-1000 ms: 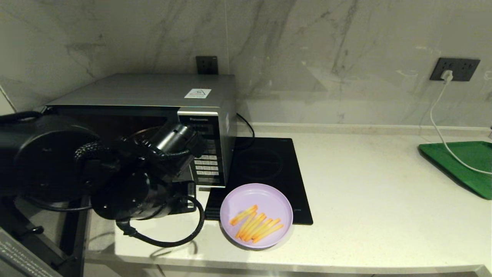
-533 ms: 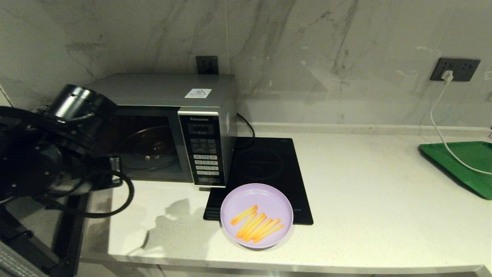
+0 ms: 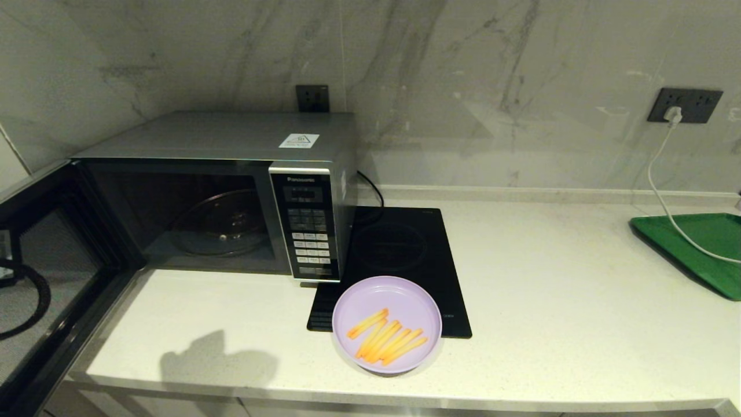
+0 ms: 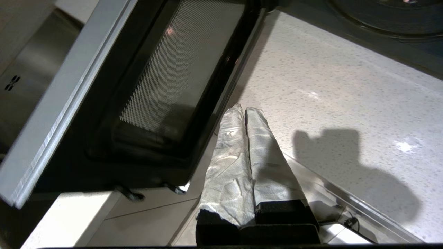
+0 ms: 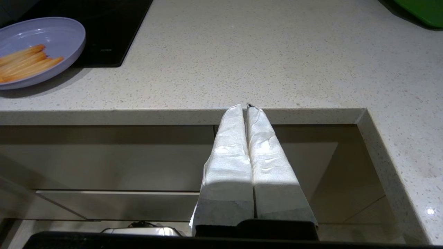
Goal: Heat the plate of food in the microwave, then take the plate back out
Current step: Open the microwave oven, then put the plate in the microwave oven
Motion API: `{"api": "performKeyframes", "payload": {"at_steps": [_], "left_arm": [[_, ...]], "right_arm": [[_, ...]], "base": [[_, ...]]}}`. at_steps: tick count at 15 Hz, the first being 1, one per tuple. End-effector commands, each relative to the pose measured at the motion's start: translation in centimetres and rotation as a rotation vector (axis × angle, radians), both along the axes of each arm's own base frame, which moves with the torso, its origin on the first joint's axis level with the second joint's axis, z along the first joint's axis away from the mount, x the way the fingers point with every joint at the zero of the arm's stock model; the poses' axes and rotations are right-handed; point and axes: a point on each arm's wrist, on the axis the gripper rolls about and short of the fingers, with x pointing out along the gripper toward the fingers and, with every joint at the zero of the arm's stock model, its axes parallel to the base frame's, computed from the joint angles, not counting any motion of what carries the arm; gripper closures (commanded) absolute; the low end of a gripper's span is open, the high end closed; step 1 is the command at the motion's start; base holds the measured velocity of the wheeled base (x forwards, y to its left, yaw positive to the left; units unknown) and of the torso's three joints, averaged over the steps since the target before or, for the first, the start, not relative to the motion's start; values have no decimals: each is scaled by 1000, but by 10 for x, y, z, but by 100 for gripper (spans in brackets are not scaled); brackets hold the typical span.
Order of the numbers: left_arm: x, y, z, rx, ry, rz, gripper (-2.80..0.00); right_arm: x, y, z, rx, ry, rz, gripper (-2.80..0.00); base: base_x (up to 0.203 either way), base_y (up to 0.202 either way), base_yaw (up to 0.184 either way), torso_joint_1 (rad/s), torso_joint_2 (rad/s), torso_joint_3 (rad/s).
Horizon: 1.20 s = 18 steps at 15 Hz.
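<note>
The microwave is set at the worktop's left rear, its door swung open leftward. The induction hob lies just right of it, overlapped in front by the plate of food. The tray is placed far right.

left arm: gone from head view, only a cable loop shows at left edge
microwave door: now swung wide open
cavity: fully visible w/ glass turntable
counter: arm shadow smaller, nearer front edge

The countertop bears microwave, hob, tray.
</note>
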Motion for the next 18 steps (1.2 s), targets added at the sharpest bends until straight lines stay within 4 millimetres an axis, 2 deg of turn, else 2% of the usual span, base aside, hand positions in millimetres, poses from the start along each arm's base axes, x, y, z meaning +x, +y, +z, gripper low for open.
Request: {"api": "performKeyframes", "payload": {"at_steps": [1,4,6,8,11,13,16,17,18], "left_arm": [[-12,0,2,1,-23,-8,0],[-8,-11,-5,-43,5,-127,0],[4,-30,-17,-121,32,-263,0],[31,-59,-37,-213,83,-332,0],[76,-111,-82,-287,214,-348,0],[87,-148,-103,-335,260,-398,0],[98,-174,-127,-357,344,-433,0],[105,-182,-129,-377,348,-436,0],[111,-190,-133,-399,362,-435,-280]], "right_arm": [[0,0,0,0,1,0,0],[0,0,0,0,1,-1,0],[0,0,0,0,1,0,0],[0,0,0,0,1,0,0],[0,0,0,0,1,0,0],[0,0,0,0,1,0,0],[0,0,0,0,1,0,0],[0,0,0,0,1,0,0],[0,0,0,0,1,0,0]], "base": [[0,0,0,0,0,0],[0,0,0,0,0,0],[0,0,0,0,0,0],[0,0,0,0,0,0],[0,0,0,0,0,0],[0,0,0,0,0,0],[0,0,0,0,0,0],[0,0,0,0,0,0],[0,0,0,0,0,0]]}}
